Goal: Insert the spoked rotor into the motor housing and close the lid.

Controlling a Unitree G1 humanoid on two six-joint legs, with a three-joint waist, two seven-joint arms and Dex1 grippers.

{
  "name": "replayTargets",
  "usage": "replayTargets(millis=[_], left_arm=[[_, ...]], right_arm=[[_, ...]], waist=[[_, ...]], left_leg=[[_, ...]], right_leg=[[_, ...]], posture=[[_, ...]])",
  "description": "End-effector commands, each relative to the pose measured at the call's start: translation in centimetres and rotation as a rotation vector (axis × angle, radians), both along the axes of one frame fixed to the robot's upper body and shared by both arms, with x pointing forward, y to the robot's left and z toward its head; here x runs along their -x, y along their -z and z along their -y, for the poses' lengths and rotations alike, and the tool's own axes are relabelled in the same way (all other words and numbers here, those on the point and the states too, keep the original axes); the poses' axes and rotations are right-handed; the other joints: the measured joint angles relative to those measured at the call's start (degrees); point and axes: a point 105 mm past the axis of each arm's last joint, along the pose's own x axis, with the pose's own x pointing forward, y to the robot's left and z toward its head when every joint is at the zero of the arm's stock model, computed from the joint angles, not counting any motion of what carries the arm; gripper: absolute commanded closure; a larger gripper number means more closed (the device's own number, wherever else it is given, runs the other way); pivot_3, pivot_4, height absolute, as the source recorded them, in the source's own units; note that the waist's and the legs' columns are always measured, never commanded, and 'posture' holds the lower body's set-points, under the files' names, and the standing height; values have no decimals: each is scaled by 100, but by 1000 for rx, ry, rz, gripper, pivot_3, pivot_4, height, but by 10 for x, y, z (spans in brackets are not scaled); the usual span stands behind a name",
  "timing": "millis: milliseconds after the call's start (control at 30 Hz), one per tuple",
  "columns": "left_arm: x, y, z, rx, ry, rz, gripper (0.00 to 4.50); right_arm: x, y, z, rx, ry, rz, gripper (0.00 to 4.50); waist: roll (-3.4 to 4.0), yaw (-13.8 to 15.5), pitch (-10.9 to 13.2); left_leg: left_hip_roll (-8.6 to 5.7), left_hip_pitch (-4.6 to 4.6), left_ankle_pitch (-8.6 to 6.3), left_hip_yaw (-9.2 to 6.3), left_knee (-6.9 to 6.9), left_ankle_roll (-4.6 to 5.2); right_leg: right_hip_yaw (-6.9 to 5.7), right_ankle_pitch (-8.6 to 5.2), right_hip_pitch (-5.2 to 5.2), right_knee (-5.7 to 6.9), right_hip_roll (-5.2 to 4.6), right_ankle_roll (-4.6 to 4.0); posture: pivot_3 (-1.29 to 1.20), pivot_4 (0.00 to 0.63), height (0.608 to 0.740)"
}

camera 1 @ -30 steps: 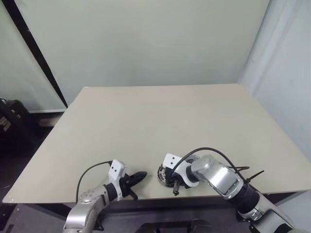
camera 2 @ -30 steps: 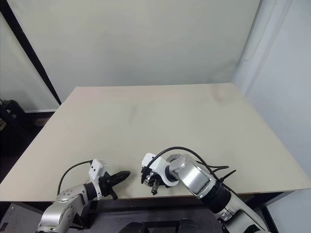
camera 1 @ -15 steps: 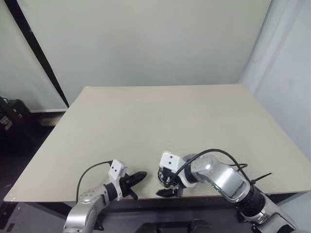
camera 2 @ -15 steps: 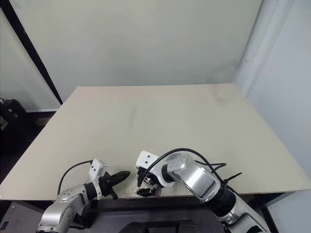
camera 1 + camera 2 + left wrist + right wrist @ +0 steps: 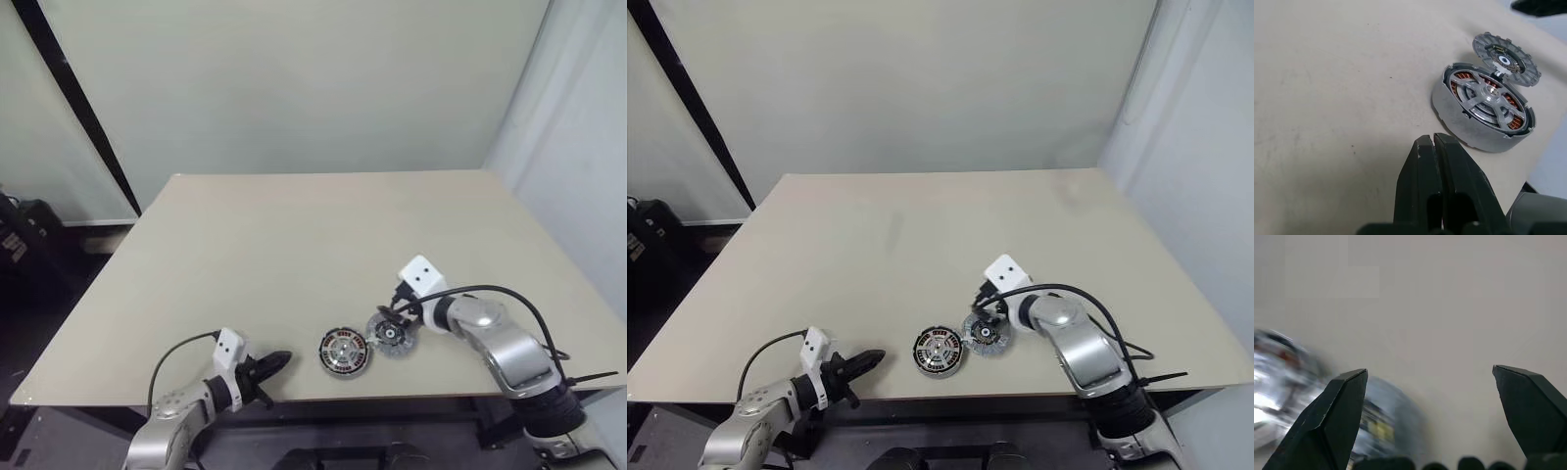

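Pale wall, beige table (image 5: pixel 294 235). Right gripper (image 5: pixel 400 311) wide open, empty, hanging just behind the lid (image 5: pixel 392 335). Lid lies tilted near the front edge, propped against the housing (image 5: pixel 344 351) on its right side; the rotor (image 5: pixel 1488 95) already sits inside the housing, spokes up. Right arm is the nearer one: lid lies just in front of and below its tips, and must go left onto the housing. Left gripper (image 5: pixel 277 359) shut, empty, left of the housing. Versus a second ago: right gripper was over the housing, nearly closed; now released and swung right.
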Motion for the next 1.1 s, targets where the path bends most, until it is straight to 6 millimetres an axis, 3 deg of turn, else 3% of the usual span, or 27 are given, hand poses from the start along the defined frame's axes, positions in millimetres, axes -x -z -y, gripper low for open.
replayTargets(millis=[33, 233, 500, 633, 900, 1100], left_arm=[[-8, -18, -3, 6, -3, 68, 4500], [-9, -19, -3, 5, -2, 71, 4500], [-9, -20, -3, 3, 2, 73, 4500], [-9, -19, -3, 1, 5, 71, 4500], [-9, -19, -1, 2, 14, 67, 4500], [-10, -19, 0, -1, 16, 65, 4500]], right_arm=[[-10, -4, 21, 83, 39, 90, 42], [-14, 15, 44, 201, 59, 112, 42], [-4, 41, 52, 215, 27, 21, 42], [1, 43, 43, 116, 24, -14, 42], [-2, 12, 16, -141, 18, 27, 42], [17, 3, -30, -272, -138, -64, 42]], waist=[[0, -6, 0], [0, -6, 0], [-1, -2, 0], [-1, -7, 0], [0, -14, 0], [1, -22, -1]], left_leg=[[0, 0, 0, 0, 0, 0], [1, 0, 0, 1, -1, 1], [0, 2, 1, 1, 3, 2], [2, 3, 1, 2, 4, 2], [3, 5, 1, 1, 4, 2], [9, 8, 1, -1, 0, 2]], right_leg=[[1, -1, 0, 0, 0, -2], [2, -2, 1, 0, 1, -3], [3, -2, 6, 0, 2, -3], [4, -2, 7, 0, 4, -3], [5, 4, 8, 2, 5, 7], [3, 5, 7, 4, 10, 8]], posture=[[0, 0, 740], [0, 0, 740], [0, 0, 740], [0, 0, 740], [0, 0, 740], [0, 0, 740]])
